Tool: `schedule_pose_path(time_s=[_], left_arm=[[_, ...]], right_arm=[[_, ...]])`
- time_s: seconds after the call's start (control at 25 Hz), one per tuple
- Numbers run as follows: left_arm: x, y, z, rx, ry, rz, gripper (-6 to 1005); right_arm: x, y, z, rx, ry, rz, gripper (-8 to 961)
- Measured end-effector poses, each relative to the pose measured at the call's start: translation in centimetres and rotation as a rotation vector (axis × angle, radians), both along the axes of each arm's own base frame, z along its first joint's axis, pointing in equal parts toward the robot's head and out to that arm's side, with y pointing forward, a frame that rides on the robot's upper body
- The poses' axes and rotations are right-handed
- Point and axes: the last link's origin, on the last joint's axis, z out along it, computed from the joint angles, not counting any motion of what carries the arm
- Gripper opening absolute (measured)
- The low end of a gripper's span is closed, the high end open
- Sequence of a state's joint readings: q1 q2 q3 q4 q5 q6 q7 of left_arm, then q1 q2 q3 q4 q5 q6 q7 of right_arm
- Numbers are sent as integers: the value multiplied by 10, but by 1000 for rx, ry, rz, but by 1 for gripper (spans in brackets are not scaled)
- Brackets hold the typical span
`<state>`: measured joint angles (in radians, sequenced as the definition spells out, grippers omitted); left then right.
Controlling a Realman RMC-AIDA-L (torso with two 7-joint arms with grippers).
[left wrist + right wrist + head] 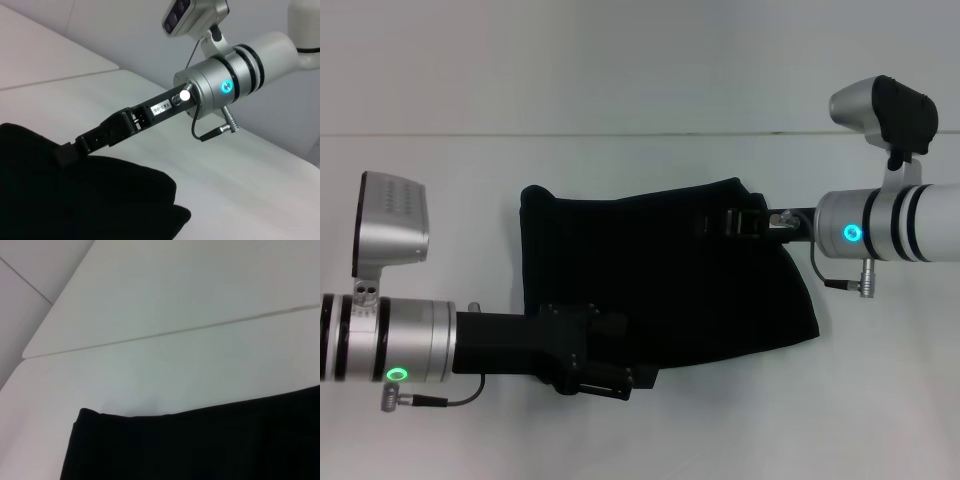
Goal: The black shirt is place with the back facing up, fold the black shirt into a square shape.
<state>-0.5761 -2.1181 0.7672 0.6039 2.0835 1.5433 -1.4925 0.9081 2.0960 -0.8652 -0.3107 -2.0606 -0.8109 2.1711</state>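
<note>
Black shirt [660,280] lies partly folded mid-bench [620,90], a dark, roughly rectangular bundle. Left pincer [605,375] sits at its near edge, right pincer [735,222] over its far right part; the left is open; cannot tell the right one's finger state, black against black cloth.

The head camera looks down on the desk [620,80]. The left wrist camera faces the right tool [70,150] closely; the right wrist camera skims the shirt [200,445], seen in all views.
</note>
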Motion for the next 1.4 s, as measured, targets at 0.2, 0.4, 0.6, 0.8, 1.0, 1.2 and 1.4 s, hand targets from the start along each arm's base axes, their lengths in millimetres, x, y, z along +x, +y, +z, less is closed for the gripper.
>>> schedule_pose_path(time_s=[0.2,0.4,0.6,0.8,1.0,1.2,1.4], left_arm=[[0,-1,-2,-8,4,2,948],[-1,-1,-2,-7,2,5,949],[-1,-1,-2,-6,2,7,949],[0,0,-1,-2,-2,9,949],[0,0,-1,-2,-3,8,949],[0,0,-1,-2,-4,10,949],[0,0,-2,-4,-6,11,948]], right_arm=[[-2,1,-1,4,-3,4,323],[-3,2,0,12,-4,25,175],[-5,4,3,39,15,60,45],[-2,7,10,61,18,58,13],[3,7,14,76,14,48,14],[6,6,15,80,15,32,14],[14,4,16,99,26,5,13]])
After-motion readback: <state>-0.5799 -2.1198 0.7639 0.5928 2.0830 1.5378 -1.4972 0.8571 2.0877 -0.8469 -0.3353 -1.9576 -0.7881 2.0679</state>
